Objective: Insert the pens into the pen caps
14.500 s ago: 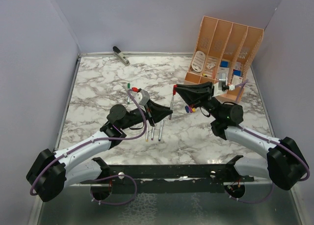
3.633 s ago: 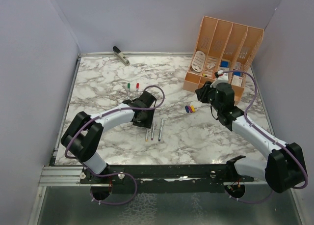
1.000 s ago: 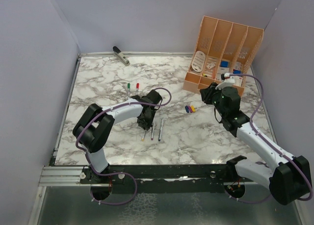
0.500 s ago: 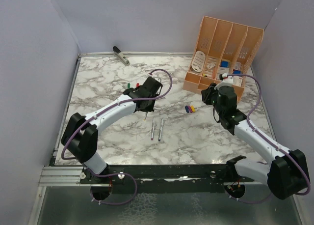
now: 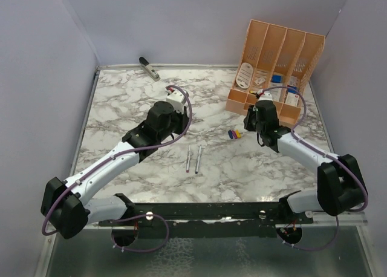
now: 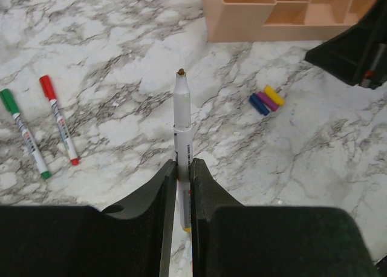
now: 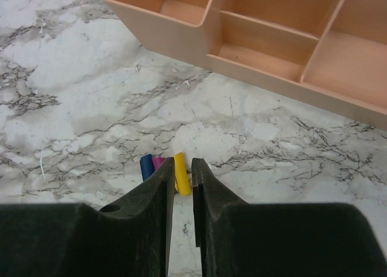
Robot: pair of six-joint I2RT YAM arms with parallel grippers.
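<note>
A: Left arm, status?
B: left fingers [image 6: 164,195] clenched on one pen [image 6: 182,123]; its barrel sticks out past the fingertips, over the desk [image 6: 121,41]; tip uncapped and dark, exact colour not readable.
A: Other pens?
B: red pen [image 6: 58,121] and green pen [image 6: 24,135] lie side by side on the desk, both capped, left of the held one in the left wrist view; two loose pens [image 5: 188,158] lie parallel near the middle of the desk, apart from both arms.
A: Caps?
B: blue cap [image 6: 259,104], purple cap [image 6: 266,100] and yellow cap [image 6: 273,95] lie in a tight row, touching, on the desk near the organiser [image 5: 275,53].
A: Right arm?
B: right fingers [image 7: 157,195] hang right over that row, nearly together; the yellow cap shows in the slim gap between them, purple and blue just to its left; pinched or merely straddled, cannot tell.
A: Anything else?
B: stapler [image 5: 149,68] at the back edge of the desk, left of centre, well apart from pens and caps.
</note>
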